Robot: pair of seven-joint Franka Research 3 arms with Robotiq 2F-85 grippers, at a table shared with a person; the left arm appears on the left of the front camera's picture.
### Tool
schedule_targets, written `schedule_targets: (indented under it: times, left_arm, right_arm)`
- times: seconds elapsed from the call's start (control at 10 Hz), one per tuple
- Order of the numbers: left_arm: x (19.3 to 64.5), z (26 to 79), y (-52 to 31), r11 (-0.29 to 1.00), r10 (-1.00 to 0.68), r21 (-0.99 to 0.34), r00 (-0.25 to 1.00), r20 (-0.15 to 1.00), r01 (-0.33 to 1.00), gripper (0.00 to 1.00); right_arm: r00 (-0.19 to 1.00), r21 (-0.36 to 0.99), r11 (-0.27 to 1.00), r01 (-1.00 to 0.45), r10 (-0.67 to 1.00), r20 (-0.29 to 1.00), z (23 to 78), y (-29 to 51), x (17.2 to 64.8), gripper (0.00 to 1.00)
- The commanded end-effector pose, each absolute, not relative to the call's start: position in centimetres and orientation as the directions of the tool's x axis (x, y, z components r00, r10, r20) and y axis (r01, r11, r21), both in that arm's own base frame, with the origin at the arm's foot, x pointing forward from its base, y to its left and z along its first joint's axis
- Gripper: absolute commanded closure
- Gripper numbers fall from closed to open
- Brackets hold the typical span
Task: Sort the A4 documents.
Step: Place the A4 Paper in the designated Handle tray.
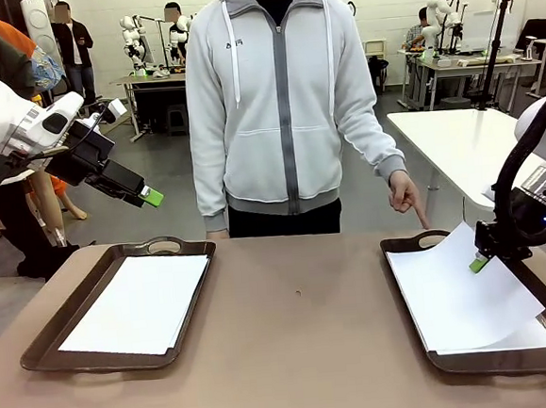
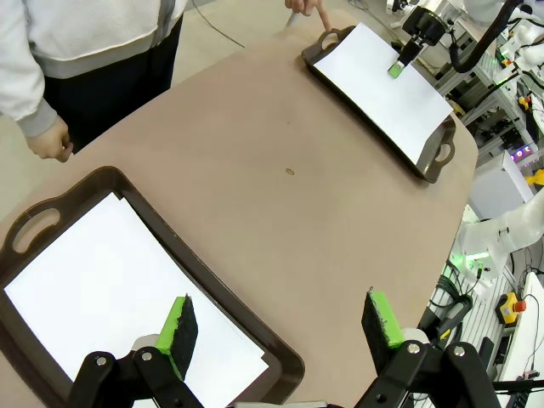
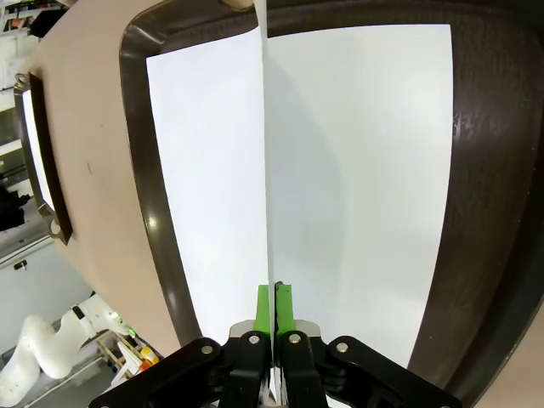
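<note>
My right fingers (image 1: 478, 263) pinched on top A4 sheet (image 1: 455, 289), edge lifted over right tray (image 1: 404, 247). Left fingers (image 2: 280, 327) apart, hovering above left tray (image 1: 99, 274) with its sheet (image 1: 139, 304). Paper light, floppy, tears easily; grip near edge.

White arms, black end effectors, green pads (image 2: 178, 332).
</note>
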State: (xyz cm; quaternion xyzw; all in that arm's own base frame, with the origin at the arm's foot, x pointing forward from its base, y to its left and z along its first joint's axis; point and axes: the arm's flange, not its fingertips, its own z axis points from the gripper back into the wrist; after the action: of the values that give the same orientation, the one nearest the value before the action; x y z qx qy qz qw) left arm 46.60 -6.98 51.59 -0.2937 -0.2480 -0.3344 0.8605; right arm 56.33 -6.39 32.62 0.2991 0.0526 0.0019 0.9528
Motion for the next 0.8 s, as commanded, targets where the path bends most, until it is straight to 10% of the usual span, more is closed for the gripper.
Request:
schedule_targets:
  times: [0.0,0.5,0.7]
  left_arm:
    - [46.61,51.65,-6.91,0.607,-0.427,-0.337,0.652,0.626,0.72,0.0]
    - [46.61,51.65,-6.91,0.607,-0.427,-0.337,0.652,0.626,0.72,0.0]
    - [46.61,51.65,-6.91,0.607,-0.427,-0.337,0.652,0.626,0.72,0.0]
  right_arm:
    - [0.994,0.54,0.841,0.032,0.031,-0.107,32.97,-6.68,57.17,0.99]
    - [0.991,0.506,0.862,0.033,0.037,-0.128,32.93,-6.64,57.69,0.99]
    - [0.99,0.478,0.878,0.028,0.04,-0.133,33.36,-6.19,57.57,0.8]
